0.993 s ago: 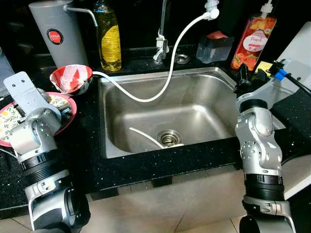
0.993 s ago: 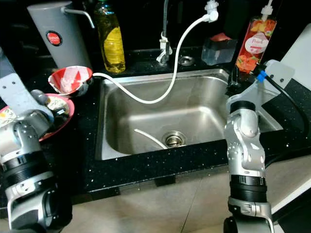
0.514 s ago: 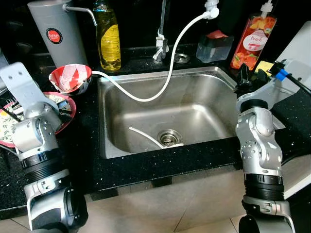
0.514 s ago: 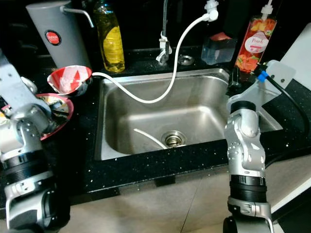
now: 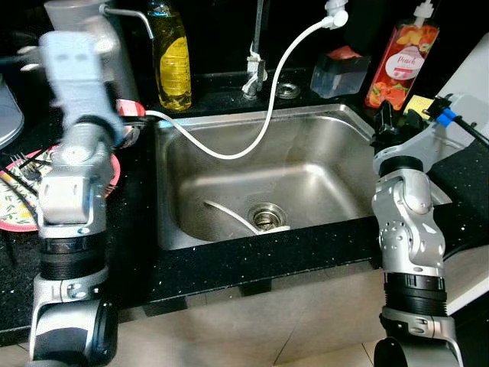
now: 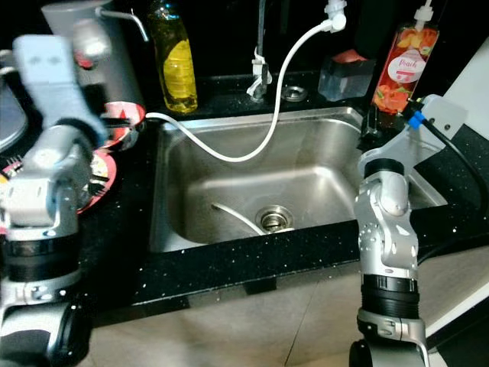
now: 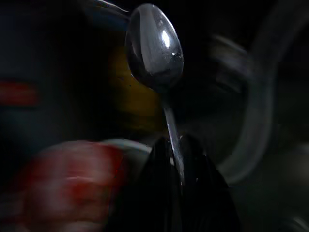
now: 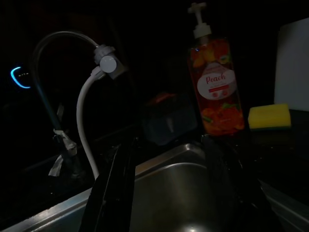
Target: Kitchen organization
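the black bench (image 5: 229, 264) carries a steel sink (image 5: 321, 172) set in its middle, with a white hose (image 5: 267, 115) looping down from the tap into the basin. along the back edge stand a grey dispenser (image 6: 114, 61), a yellow soap bottle (image 5: 172, 57) and a peach soap bottle (image 5: 393, 57). at the left edge lies a red plate (image 5: 19, 210) with cutlery on it, and a red bowl (image 6: 126, 115) just behind it, partly hidden by the arm.

the left gripper (image 7: 176, 159) is raised over the bench's back left corner, its fingers closed on the handle of a spoon (image 7: 154, 46), bowl end pointing away from the wrist. the right gripper (image 8: 169, 169) rests at the sink's right edge, fingers spread and holding nothing.

judgement: the task is at an early stage. one spoon is lifted; its destination cannot be told. the plate, remaining cutlery and bowl are not yet dealt with, and the sink basin holds no dishes.
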